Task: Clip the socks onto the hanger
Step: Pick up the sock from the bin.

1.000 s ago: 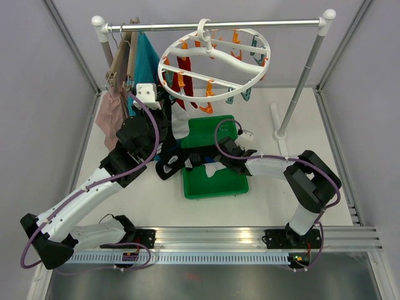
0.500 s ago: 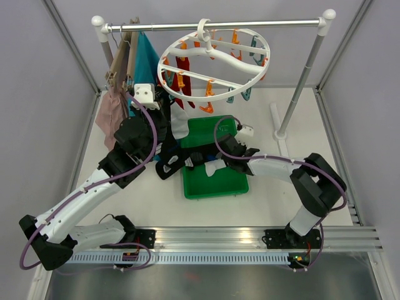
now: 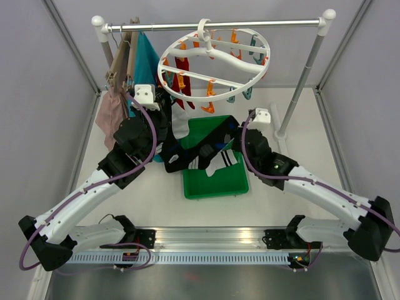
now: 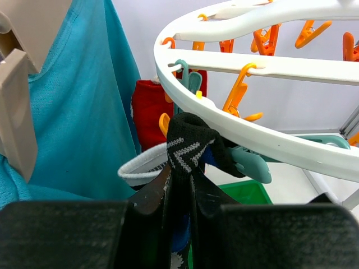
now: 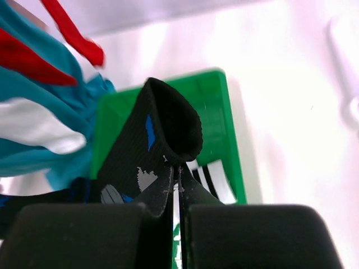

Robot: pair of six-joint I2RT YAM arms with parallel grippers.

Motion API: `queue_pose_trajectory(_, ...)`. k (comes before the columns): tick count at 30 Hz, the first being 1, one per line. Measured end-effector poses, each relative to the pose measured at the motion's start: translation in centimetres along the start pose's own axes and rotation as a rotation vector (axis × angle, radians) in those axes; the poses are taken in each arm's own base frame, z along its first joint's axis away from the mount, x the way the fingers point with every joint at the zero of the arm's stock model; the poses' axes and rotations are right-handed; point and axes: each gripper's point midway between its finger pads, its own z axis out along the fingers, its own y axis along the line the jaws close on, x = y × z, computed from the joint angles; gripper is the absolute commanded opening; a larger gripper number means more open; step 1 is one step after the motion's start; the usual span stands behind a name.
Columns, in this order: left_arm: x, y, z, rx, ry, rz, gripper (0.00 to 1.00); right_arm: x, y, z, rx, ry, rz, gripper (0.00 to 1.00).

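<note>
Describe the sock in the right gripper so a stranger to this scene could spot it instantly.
Under the round white hanger sits a green tray at mid-table. Just above its far right corner, the right gripper pinches a sock. It is black with blue and white marks, unlike the red socks hanging from the hanger.

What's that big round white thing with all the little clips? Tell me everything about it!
The hanger is a big white plastic ring with curved bars across it. Its hook hangs on the metal rail, and the ring looks tilted. Lots of small orange clips and teal clips dangle underneath. Red socks hang from clips on its left side. The left gripper, jaws shut, holds a black sock right under the rim beside a teal clip.
</note>
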Motion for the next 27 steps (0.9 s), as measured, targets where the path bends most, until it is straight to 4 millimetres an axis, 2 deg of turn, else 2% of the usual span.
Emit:
queue_pose_trajectory(5,0.0,-0.3,0.0,0.014,0.0,-0.003,0.22,-5.1,0.1,-3.8,-0.093,-0.107,-0.015,0.0)
queue_pose_trajectory(11,0.0,-1.4,-0.1,0.077,0.001,-0.015,0.26,-8.9,0.7,-6.9,-0.198,-0.177,-0.07,0.0)
queue_pose_trajectory(21,-0.1,-2.4,-0.5,0.144,0.002,-0.02,0.31,-12.2,2.2,-9.7,-0.324,-0.221,-0.169,0.0)
queue_pose_trajectory(27,0.0,-4.2,-1.6,0.284,-0.002,-0.024,0.43,-14.8,3.5,-11.7,-0.406,-0.264,-0.189,0.0)
